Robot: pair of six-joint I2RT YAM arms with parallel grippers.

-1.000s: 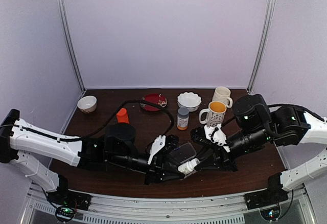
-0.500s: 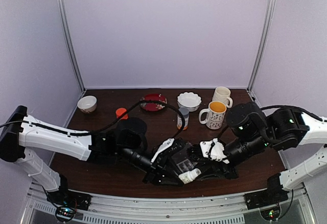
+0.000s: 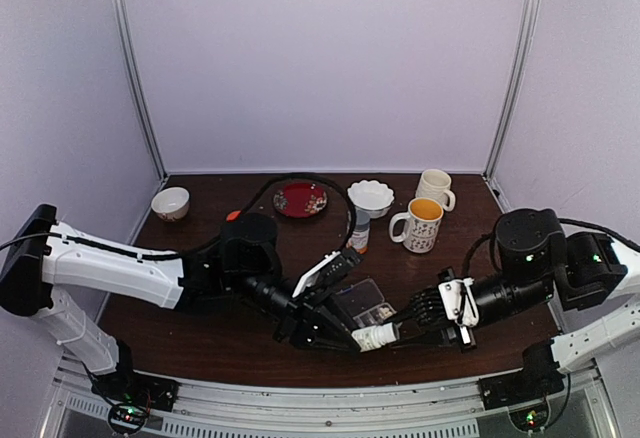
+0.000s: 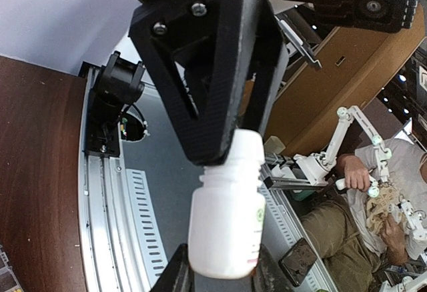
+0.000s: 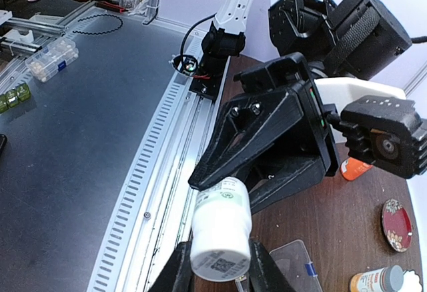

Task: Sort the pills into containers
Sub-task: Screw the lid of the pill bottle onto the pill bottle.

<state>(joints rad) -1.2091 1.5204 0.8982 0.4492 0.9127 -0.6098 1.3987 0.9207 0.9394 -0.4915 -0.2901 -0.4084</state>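
Note:
A white pill bottle (image 3: 375, 337) hangs level above the table's near edge, held between both grippers. My left gripper (image 3: 355, 340) is shut on its body (image 4: 223, 225), a finger on each side (image 4: 223, 272). My right gripper (image 3: 398, 333) is shut on the cap end (image 5: 220, 245), with its jaws pressed against both sides (image 5: 220, 272). The clear organiser box (image 3: 362, 303) with its containers lies flat on the table just behind the bottle, and its corner shows in the right wrist view (image 5: 293, 265). I cannot make out any pills.
A grey-capped amber bottle (image 3: 358, 230) stands behind the box. An orange bottle (image 3: 232, 216) is partly hidden by the left arm. Along the back are a small bowl (image 3: 170, 202), a red plate (image 3: 301, 199), a white bowl (image 3: 370, 196) and two mugs (image 3: 420, 223).
The right wrist has drawn back to the right and the left arm has reached after it. The white bottle shifted slightly right and toward the near edge, still held by both grippers.

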